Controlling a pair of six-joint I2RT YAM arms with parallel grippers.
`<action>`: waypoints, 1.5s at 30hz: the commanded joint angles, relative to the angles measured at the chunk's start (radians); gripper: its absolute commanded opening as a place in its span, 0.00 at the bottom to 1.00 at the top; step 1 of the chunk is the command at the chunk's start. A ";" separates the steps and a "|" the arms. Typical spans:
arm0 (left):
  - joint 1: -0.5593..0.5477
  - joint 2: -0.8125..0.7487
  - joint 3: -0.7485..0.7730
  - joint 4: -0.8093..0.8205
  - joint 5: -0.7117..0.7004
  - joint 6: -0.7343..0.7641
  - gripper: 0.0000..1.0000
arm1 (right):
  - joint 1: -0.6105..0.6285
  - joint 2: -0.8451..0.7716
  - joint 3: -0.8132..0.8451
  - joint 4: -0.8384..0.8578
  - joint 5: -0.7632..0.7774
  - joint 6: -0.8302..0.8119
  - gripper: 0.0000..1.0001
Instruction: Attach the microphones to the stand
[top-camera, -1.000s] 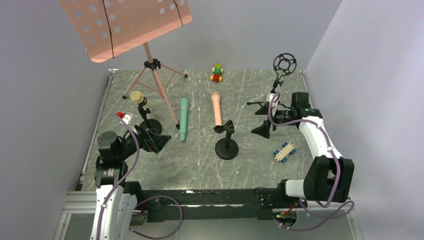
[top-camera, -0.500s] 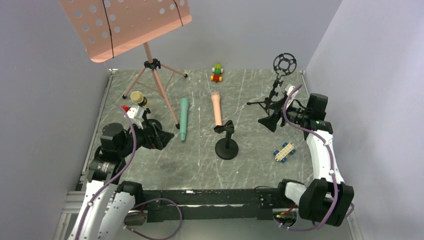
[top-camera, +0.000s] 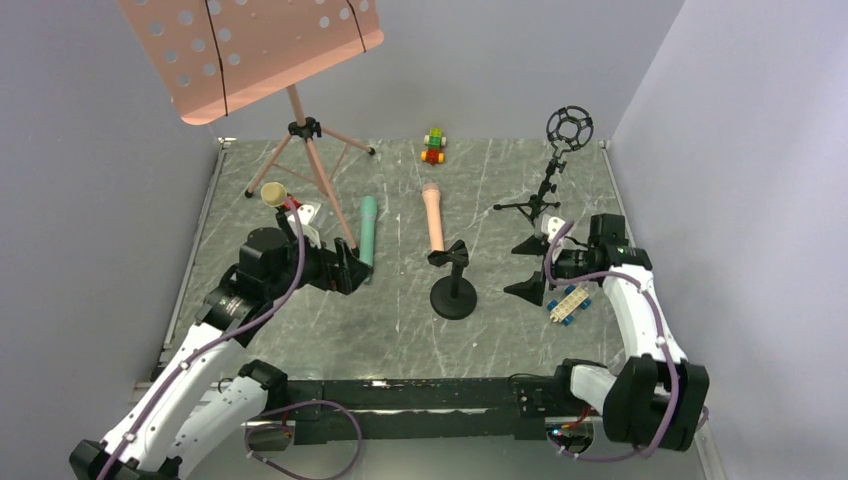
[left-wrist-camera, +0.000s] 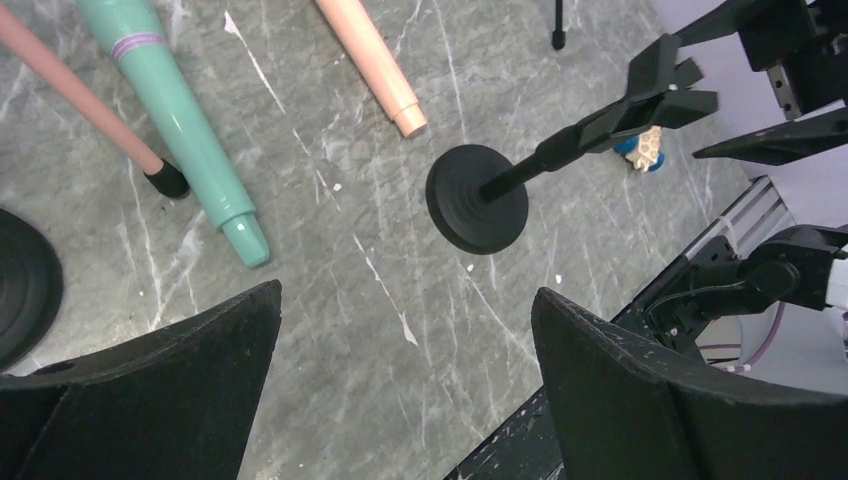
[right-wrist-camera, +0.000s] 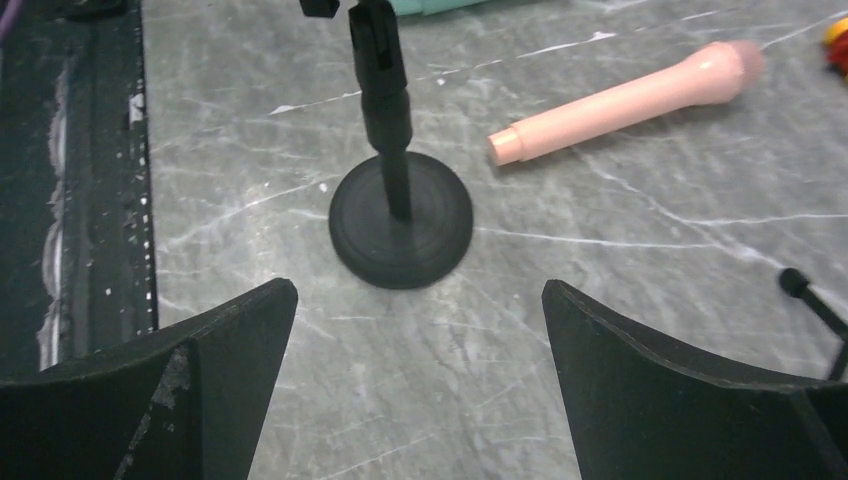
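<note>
The teal-green microphone (top-camera: 367, 225) (left-wrist-camera: 185, 120) and the salmon pink microphone (top-camera: 433, 218) (right-wrist-camera: 625, 105) lie flat on the marble table. Only the pale yellow microphone's head (top-camera: 273, 193) shows at the left, behind my left arm. A black clip stand (top-camera: 453, 290) (left-wrist-camera: 477, 198) (right-wrist-camera: 400, 228) stands empty between the arms. My left gripper (top-camera: 345, 270) (left-wrist-camera: 405, 300) is open high above the table, near the teal microphone's tail. My right gripper (top-camera: 527, 268) (right-wrist-camera: 420, 290) is open too, right of the clip stand and facing it, with nothing between its fingers.
A black tripod stand with a ring mount (top-camera: 560, 150) stands at the back right. A pink music stand (top-camera: 305, 140) rises at the back left, one leg (left-wrist-camera: 80, 95) beside the teal microphone. Toy cars (top-camera: 570, 302) sit at the far edge (top-camera: 433, 146) and by my right gripper.
My left arm swung right, from beside the yellow microphone's stand to the teal microphone's tail. My right arm drew back from the tripod toward the blue-white car. Both grippers stayed open.
</note>
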 joint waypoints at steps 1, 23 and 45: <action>-0.013 0.071 0.025 0.042 -0.045 0.023 0.99 | 0.033 0.074 0.073 -0.180 -0.054 -0.234 1.00; -0.025 0.774 0.567 -0.073 -0.233 0.132 0.99 | 0.087 -0.014 -0.027 0.105 0.063 0.063 1.00; -0.025 -0.038 -0.127 0.140 0.009 0.163 0.99 | 0.212 0.115 0.104 -0.067 0.065 -0.158 1.00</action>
